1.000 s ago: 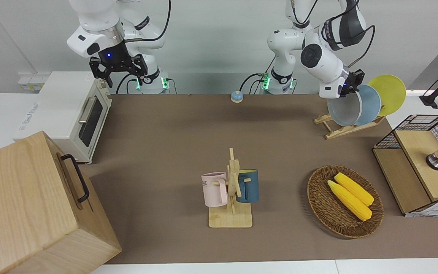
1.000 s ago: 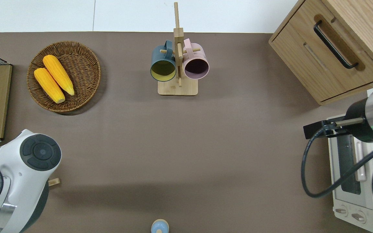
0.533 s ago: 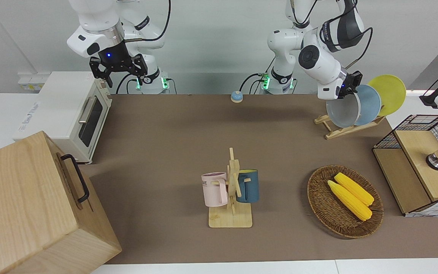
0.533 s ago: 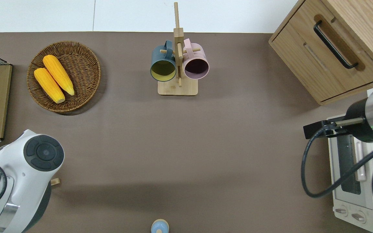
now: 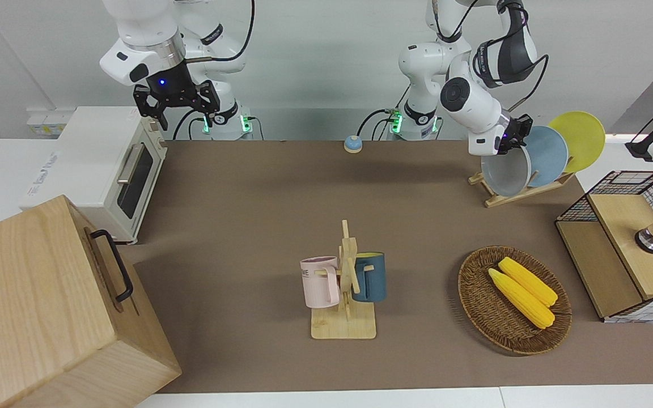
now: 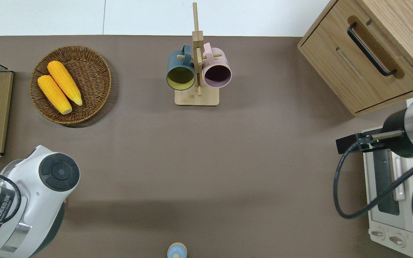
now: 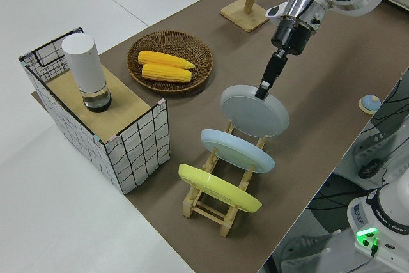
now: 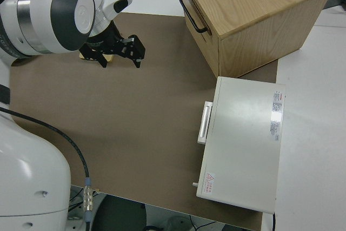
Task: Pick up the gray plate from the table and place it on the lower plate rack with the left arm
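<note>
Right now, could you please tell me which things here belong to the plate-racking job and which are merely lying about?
In the job:
gray plate
rack
left claw, at the gray plate's rim

Lying about:
blue plate
yellow plate
corn basket
mug stand
toaster oven
right arm, parked

Overhead, the left arm [image 6: 31,200] hides the plate rack [image 5: 516,190].

White arms [image 5: 468,102] — black pincers (blue lights)

Gray plate [image 5: 506,175] apparently lower, rackward.
</note>
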